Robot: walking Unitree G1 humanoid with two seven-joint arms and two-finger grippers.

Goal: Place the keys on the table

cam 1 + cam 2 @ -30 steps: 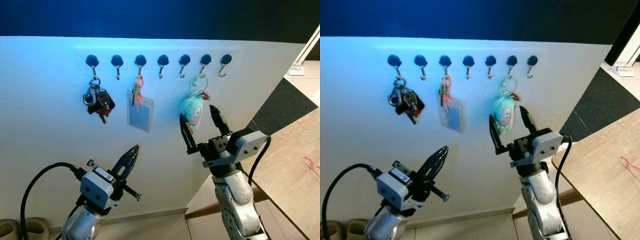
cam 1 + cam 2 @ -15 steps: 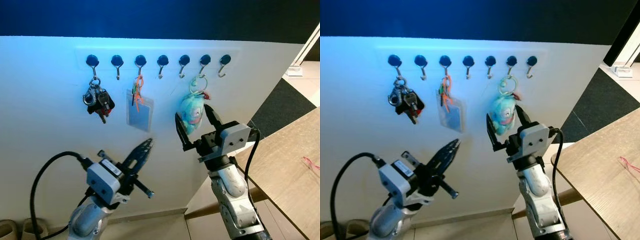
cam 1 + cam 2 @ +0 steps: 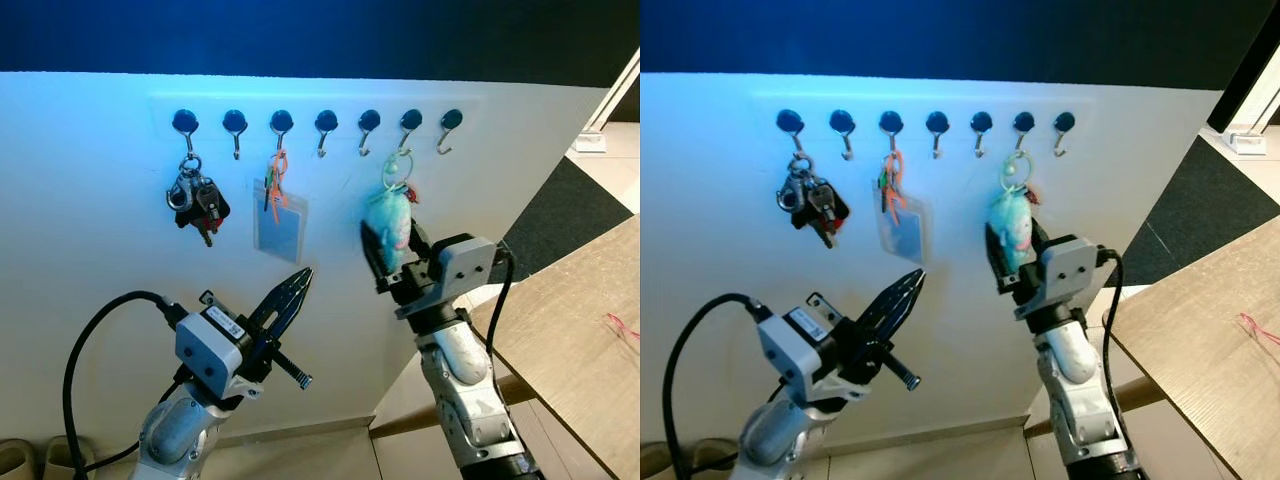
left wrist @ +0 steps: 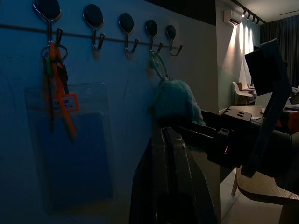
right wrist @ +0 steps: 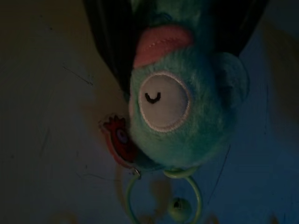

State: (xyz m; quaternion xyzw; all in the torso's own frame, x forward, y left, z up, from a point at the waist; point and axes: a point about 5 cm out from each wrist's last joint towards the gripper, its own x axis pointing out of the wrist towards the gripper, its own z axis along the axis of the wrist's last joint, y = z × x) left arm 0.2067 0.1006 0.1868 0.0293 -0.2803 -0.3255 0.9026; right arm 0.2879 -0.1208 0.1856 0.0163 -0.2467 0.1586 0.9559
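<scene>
Right gripper (image 3: 392,252) clamps the teal plush keychain (image 3: 388,226) hanging from a wall hook (image 3: 405,133). Left gripper (image 3: 290,298), fingers closed together, points at the white wall (image 3: 90,280).

A white wall (image 3: 100,300) carries a row of seven black-capped hooks (image 3: 325,125) along a pale strip. From the leftmost hook hangs a bunch of keys (image 3: 196,203) on a silver clasp. The third hook holds a clear card sleeve (image 3: 279,224) tied with orange and green tags. The sixth hook holds a pale green ring with a teal plush charm (image 3: 389,225), which the right pincer (image 3: 392,262) clasps on both sides. Off to the right stands a wooden worktop (image 3: 580,340), with a thin red string (image 3: 622,326) lying on it near the edge of view.
</scene>
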